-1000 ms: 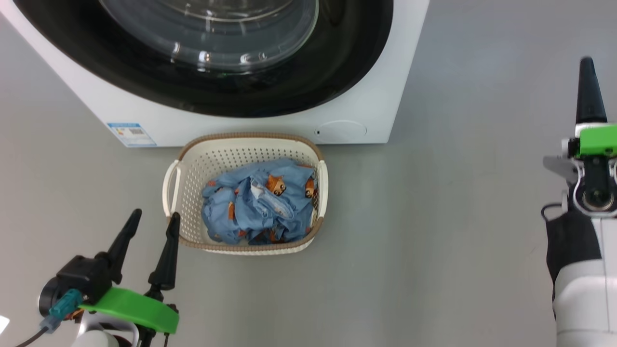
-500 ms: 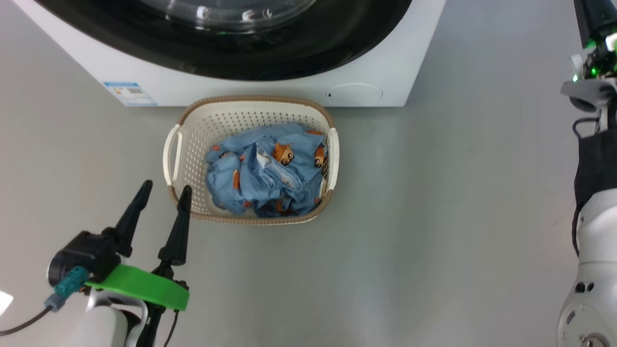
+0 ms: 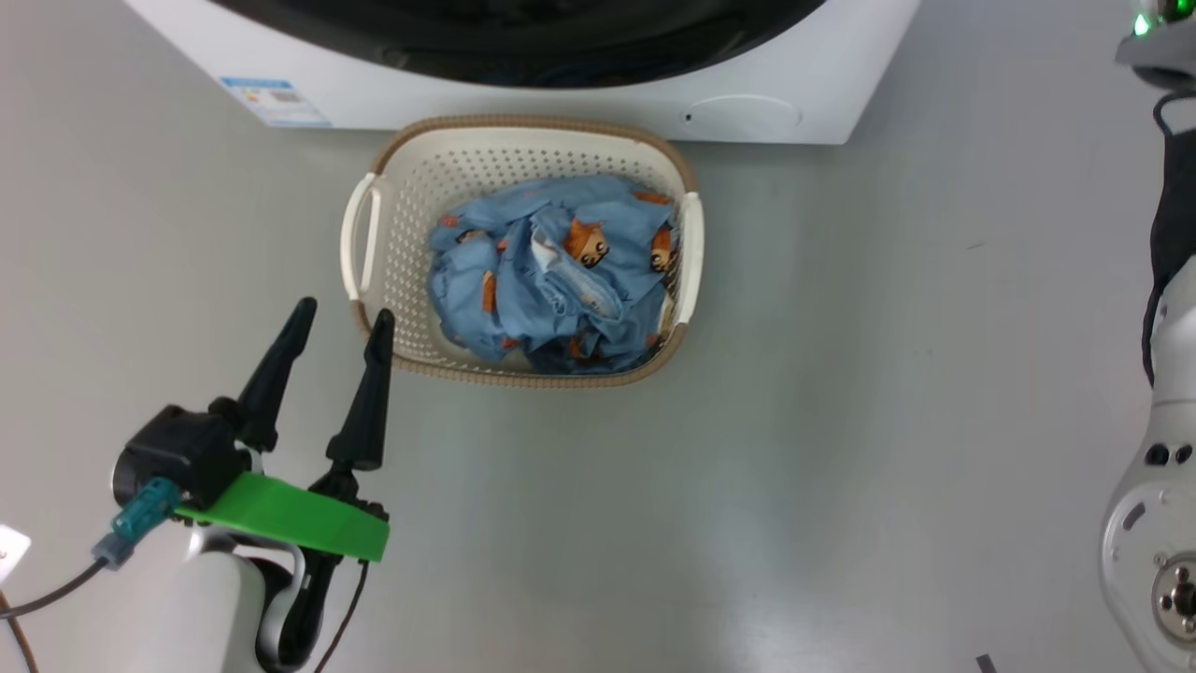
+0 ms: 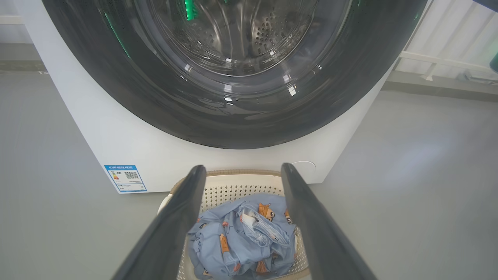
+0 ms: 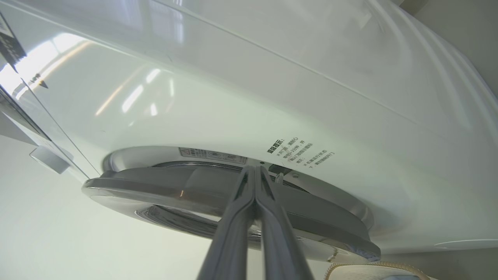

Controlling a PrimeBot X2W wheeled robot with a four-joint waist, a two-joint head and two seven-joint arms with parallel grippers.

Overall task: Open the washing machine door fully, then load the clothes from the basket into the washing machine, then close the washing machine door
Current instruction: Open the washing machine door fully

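The white washing machine (image 3: pixel 561 98) stands at the top of the head view. Its door (image 4: pixel 233 116), black-rimmed with a glass bowl, covers the drum. The cream basket (image 3: pixel 523 126) sits on the floor right before it, holding the light-blue clothes (image 3: pixel 551 280). My left gripper (image 3: pixel 341 318) hangs open and empty just left of the basket's near corner, apart from it. In the right wrist view my right gripper (image 5: pixel 253 168) is shut on nothing, its tips at the seam between the door's rim (image 5: pixel 155 186) and the machine front (image 5: pixel 272 97).
Bare grey floor (image 3: pixel 841 421) spreads around the basket. A blue label sticker (image 3: pixel 276 101) marks the machine's lower left corner. My right forearm (image 3: pixel 1168 234) runs up the head view's right edge. A pale railing (image 4: pixel 447 58) stands behind the machine's right side.
The head camera has tilted down, so machine and basket slid up the picture. My right gripper moved out of the head view's top toward the machine. The left gripper stays open beside the basket.
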